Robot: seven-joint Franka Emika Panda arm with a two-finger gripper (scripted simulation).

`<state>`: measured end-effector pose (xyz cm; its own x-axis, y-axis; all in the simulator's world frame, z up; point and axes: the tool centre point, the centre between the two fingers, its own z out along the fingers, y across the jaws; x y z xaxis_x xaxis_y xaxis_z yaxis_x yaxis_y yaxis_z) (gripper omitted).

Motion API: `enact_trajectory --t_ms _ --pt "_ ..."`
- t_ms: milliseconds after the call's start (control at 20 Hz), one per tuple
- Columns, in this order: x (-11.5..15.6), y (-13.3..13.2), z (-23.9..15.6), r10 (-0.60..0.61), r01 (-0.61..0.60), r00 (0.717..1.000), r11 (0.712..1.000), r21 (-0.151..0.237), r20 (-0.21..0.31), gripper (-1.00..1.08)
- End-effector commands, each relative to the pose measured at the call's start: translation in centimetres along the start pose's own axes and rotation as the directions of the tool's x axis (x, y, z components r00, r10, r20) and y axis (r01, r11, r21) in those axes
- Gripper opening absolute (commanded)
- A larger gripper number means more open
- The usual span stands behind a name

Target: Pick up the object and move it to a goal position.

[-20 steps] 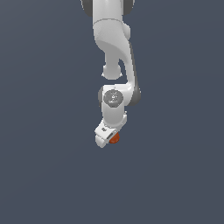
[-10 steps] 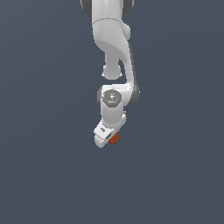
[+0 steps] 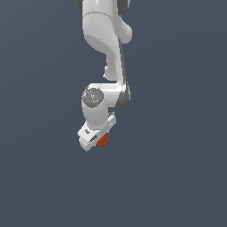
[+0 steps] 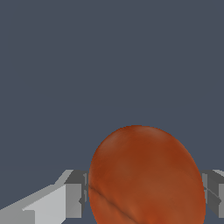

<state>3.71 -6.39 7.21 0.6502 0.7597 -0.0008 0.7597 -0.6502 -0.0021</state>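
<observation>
Orange-red ball (image 3: 103, 140) sits tucked under the white gripper (image 3: 98, 141), peeking out at about four o'clock from the white gripper bar (image 3: 94, 132) in the exterior view. The arm (image 3: 106, 48) hangs down from twelve o'clock against a plain grey-blue backdrop. Seen from the wrist, the ball (image 4: 146, 177) bulks large between two grey fingers (image 4: 75, 192), one pressed to each flank, so the jaws are clamped on it. Its skin looks faintly mottled, with a dark crease low down.
</observation>
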Motion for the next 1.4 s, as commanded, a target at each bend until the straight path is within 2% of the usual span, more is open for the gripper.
enact_trajectory --t_ms 0,350,650,1000,1350 --pt "-1.5 2.1 -1.0 0.001 -0.001 1.000 1.000 -0.002 -0.001 -1.00" --pt "-5.6 7.9 -3.7 0.000 0.000 1.000 1.000 -0.002 -0.002 -1.00" --pt "-7.7 11.2 -5.1 0.000 0.000 1.000 1.000 -0.002 -0.002 -1.00" --pt "-8.7 12.8 -5.7 0.000 0.000 1.000 1.000 -0.002 -0.001 -1.00" --pt "-8.6 12.9 -5.7 0.000 0.000 1.000 1.000 -0.002 -0.001 -1.00"
